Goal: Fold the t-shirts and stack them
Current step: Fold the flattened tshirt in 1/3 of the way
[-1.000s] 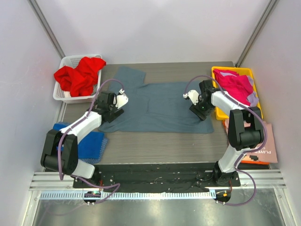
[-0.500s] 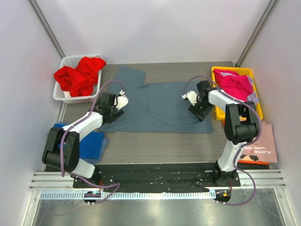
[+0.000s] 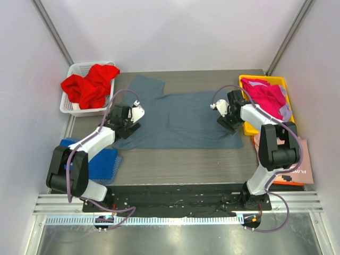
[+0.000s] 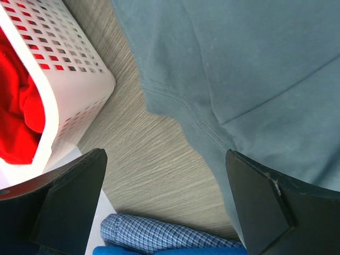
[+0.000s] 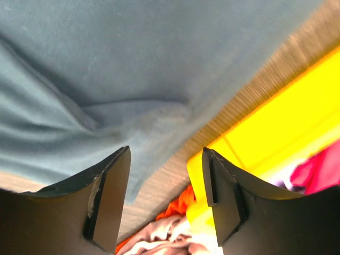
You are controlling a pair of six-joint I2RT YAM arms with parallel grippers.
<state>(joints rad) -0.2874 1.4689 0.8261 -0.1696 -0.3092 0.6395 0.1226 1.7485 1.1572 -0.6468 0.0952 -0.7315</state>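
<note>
Though between pale walls (image 3: 175, 32), wood-grain table (image 3: 180, 162) under slate t-shirt (image 3: 180, 119); left hand (image 4: 164, 156) wide, right hand (image 5: 166, 154) parted.

From my end, the grey wood-grain surface (image 3: 175, 159) has the big blue-grey t-shirt (image 3: 180, 119) spread flat across the middle, one sleeve pointing far left. A white basket (image 3: 85, 111) sits at the far-left corner and a yellow tray (image 3: 263, 78) along the right edge. There's a royal blue shirt (image 3: 103, 162) bunched near left and a printed pale pink shirt (image 3: 300, 154) near right.
</note>
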